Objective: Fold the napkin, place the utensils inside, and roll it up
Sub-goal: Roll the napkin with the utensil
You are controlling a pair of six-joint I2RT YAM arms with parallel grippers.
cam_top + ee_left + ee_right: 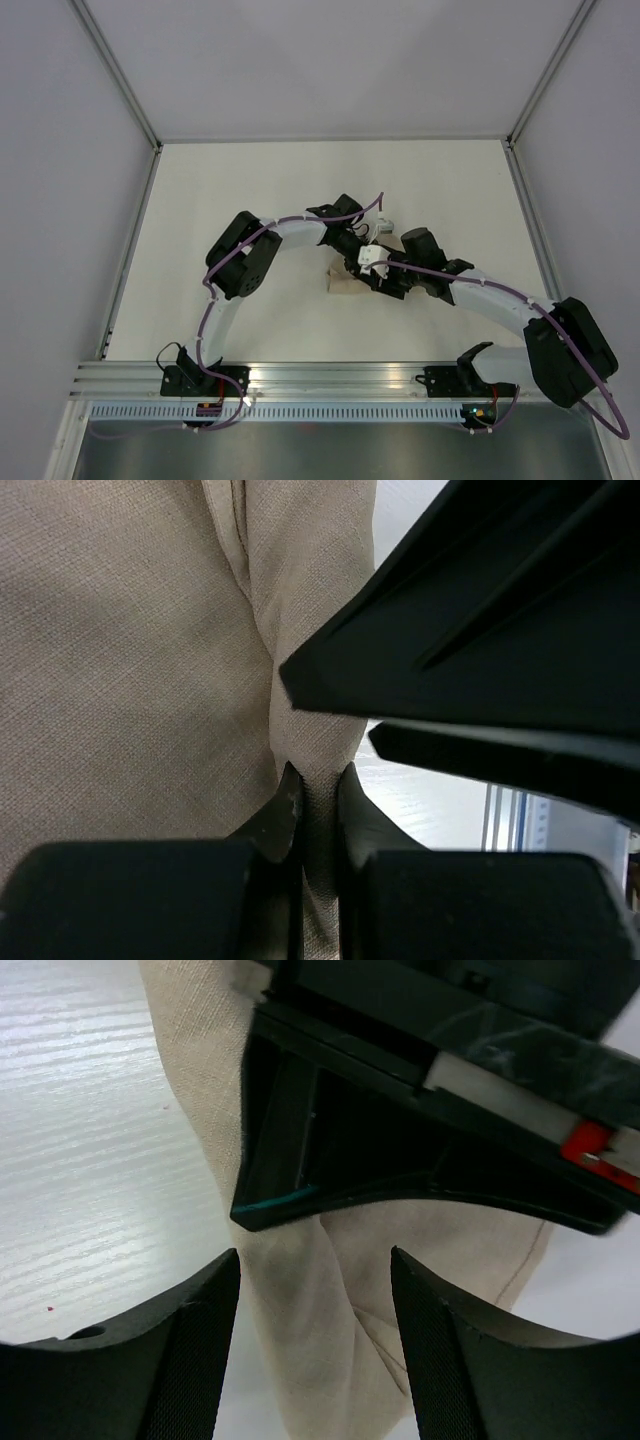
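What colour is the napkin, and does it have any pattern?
Plain tan-beige napkin, no pattern, just a fine weave; clearest in the left wrist view.

Open table [220,200] is shown left of the napkin [342,282]; beyond and right, passage is blocked by left arm [295,232] and right arm [485,295].

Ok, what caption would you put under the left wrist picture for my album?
Up close, the left gripper pinches a fold of the tan napkin between its black fingers.
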